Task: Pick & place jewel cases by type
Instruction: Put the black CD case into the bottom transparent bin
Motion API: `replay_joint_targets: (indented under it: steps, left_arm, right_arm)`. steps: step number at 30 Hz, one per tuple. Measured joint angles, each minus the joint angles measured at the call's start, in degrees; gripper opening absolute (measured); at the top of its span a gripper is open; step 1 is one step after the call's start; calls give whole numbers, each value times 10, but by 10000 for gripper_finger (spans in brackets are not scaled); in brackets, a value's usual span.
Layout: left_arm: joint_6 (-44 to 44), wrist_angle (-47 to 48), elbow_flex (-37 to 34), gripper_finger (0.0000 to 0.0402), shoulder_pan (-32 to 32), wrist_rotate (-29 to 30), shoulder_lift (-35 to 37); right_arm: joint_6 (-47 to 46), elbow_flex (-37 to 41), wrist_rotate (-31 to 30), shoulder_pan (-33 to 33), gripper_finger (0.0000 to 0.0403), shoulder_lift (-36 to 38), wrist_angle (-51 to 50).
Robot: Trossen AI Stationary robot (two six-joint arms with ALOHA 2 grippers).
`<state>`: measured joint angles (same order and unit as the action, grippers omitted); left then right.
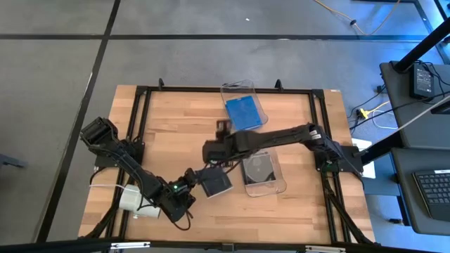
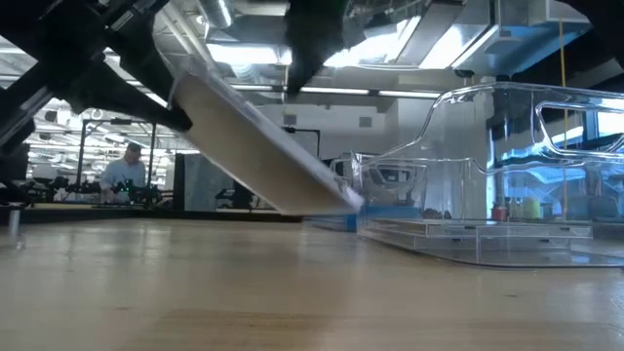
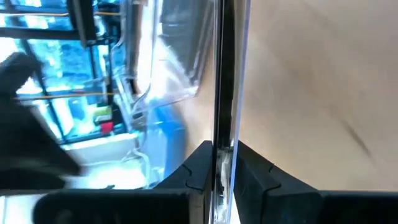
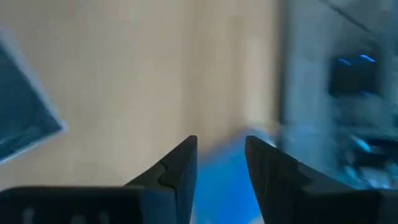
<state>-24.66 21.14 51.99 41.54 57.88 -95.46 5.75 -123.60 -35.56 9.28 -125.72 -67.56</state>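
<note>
The left gripper point(image 1: 193, 180) is clamped on the edge of a dark case point(image 1: 214, 183), near the front of the table point(image 1: 295, 211), just left of the near bin point(image 1: 264, 172). In the low view the case point(image 2: 263, 146) hangs tilted, its low corner close over the wood — whether it touches I cannot tell. The left wrist view shows it edge-on between the fingertips point(image 3: 199, 165), a thin sandwich of clear plastic.

It is probably light and stiff, but brittle and slick — an edge pinch like this lets it swing or slip, so a slow carry seems wise. A grip near the middle of one side, away from the hinge, would hold it best.

It looks dark grey and square. A blue case point(image 1: 243, 112) lies in the far bin point(image 1: 235, 88); the near bin holds a case with a disc point(image 1: 259, 169) showing.

The right gripper point(image 1: 211, 151) is swinging fast, well above the table and beyond the held case, fingers apart and empty.
</note>
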Motion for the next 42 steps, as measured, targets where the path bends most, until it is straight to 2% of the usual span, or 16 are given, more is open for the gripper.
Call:
replay_joint_targets:
  steps: [2,5,11,14,17,20,22,24,27,31,37,42]
  left_arm:
    - [-1,1,0,36,1,20,0]
    - [-1,5,0,33,8,56,0]
    - [-52,-6,0,39,12,139,1]
    - [-86,-37,0,35,-12,143,1]
    - [-113,-64,0,33,-40,137,1]
    - [-160,-72,1,35,-58,205,3]
    - [-195,-80,1,36,-63,227,15]
    - [-200,-110,1,36,-69,197,30]
    - [-202,-172,1,34,-83,114,48]
    - [-260,-278,1,37,-118,5,50]
    - [-316,-401,2,35,-192,-164,18]
    - [-373,-423,1,41,-238,-269,-18]
  right_arm:
    - [-34,-52,-39,4,139,11,-69]
    - [-89,-116,-50,10,139,40,-122]
    - [-166,-64,-54,32,139,163,-134]
    - [-191,-48,-71,38,139,203,-139]
    - [-202,-38,-76,38,139,228,-138]
    - [-207,-28,-76,36,139,236,-141]
    - [-205,-22,-75,35,139,237,-149]
    - [-202,-11,-75,32,139,237,-151]
    - [-183,11,-75,26,139,237,-151]
    - [-172,43,-110,17,139,237,-151]
    - [-158,67,-140,3,139,237,-151]
    - [-157,67,-141,0,139,237,-150]
